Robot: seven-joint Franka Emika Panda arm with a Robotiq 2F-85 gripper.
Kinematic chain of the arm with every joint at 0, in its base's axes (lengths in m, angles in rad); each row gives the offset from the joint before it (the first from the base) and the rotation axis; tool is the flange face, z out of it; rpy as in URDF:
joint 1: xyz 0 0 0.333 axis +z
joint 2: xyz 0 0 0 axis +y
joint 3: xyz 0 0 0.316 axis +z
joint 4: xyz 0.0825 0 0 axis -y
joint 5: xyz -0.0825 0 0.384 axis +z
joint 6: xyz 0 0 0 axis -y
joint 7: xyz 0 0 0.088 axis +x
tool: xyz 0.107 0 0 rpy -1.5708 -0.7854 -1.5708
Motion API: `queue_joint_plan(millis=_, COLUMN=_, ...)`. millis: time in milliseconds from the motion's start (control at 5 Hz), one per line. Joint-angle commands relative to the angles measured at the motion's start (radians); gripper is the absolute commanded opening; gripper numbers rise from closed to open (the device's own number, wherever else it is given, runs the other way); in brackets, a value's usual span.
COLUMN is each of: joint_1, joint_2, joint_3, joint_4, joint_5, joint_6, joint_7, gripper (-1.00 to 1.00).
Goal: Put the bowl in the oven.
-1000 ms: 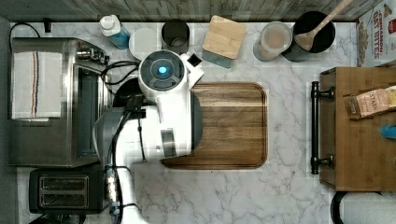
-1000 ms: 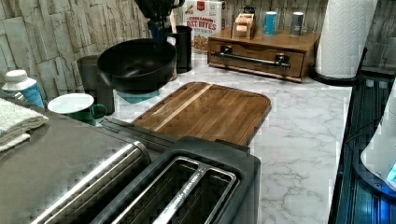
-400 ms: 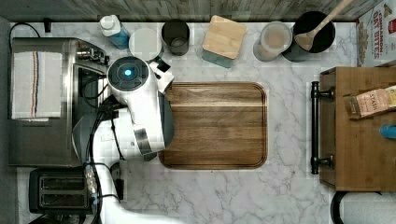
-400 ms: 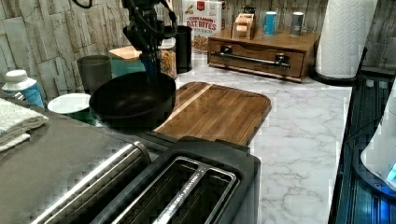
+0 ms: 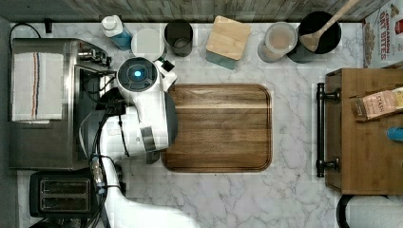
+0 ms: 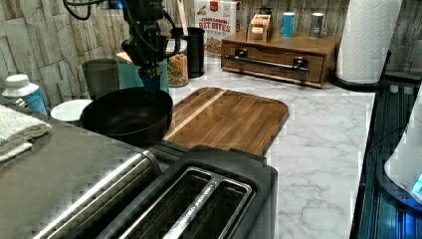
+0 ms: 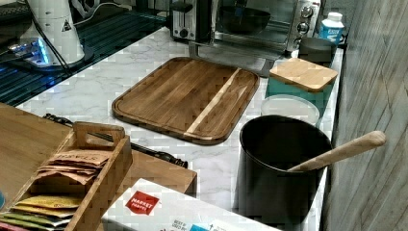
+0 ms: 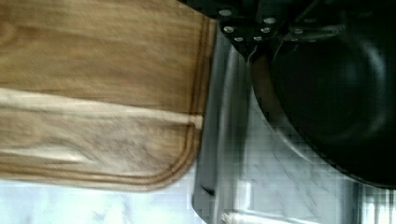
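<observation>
The black bowl (image 6: 124,112) hangs level just above the open, flat-lying door of the stainless-steel oven (image 6: 59,184), in front of its opening. In the left view my gripper (image 6: 149,82) comes straight down and is shut on the bowl's far rim. The right view shows the bowl (image 7: 245,19) at the mouth of the oven (image 7: 303,14). In the wrist view the bowl (image 8: 345,102) lies over the oven's steel door (image 8: 224,140), with my gripper (image 8: 254,46) pinching its rim. From the top view my arm covers the bowl, beside the oven (image 5: 43,142).
The wooden cutting board (image 5: 218,128) lies next to the oven door. A black slot toaster (image 5: 59,194) stands beside the oven. A bottle (image 5: 114,28), a dark cup (image 5: 178,33) and a crock with a spoon (image 5: 318,33) line the wall. A folded towel (image 5: 35,85) lies on the oven.
My arm has carried the bowl off the cutting board toward the top view's left and lowered it toward the oven's open door. The grip on the rim is unchanged.
</observation>
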Motion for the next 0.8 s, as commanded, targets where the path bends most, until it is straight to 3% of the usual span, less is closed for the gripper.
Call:
queue_joint_plan(millis=200, joint_1=0.075, joint_2=0.1, joint_3=0.089, joint_4=0.178, joint_5=0.02, joint_6=0.004, joint_7=0.018, gripper=-1.0)
queue_joint_plan(millis=400, joint_1=0.095, joint_2=0.14, joint_3=0.083, joint_4=0.21, joint_5=0.005, joint_6=0.012, joint_7=0.04, gripper=-1.0)
queue_joint_plan(millis=800, joint_1=0.05, joint_2=0.118, joint_3=0.116, joint_4=0.165, joint_5=0.263, joint_6=0.124, joint_7=-0.052, gripper=-1.0)
